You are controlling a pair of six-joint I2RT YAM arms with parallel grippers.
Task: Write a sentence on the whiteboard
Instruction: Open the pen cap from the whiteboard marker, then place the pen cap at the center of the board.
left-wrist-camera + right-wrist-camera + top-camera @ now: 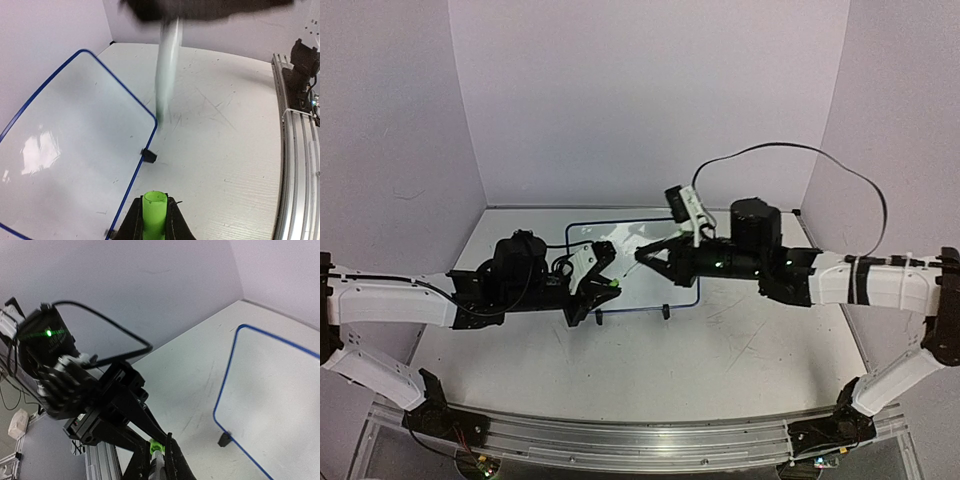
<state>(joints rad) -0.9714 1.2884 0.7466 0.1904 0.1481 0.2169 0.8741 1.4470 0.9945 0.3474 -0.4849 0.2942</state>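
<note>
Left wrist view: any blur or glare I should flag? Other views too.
Left wrist: pen at top is a pale smear, glare patch on the whiteboard, green cap sharp. Top external: evenly lit, nothing smeared.

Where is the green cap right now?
In the top view, the green cap is pinched in the left gripper, by the near edge of the whiteboard, just left of the right gripper holding the pen.

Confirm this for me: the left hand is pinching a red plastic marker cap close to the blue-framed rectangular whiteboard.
Wrong on the colour. The left hand is pinching a green plastic marker cap, not a red one, close to the blue-framed rectangular whiteboard. The left wrist view shows it plainly.
</note>
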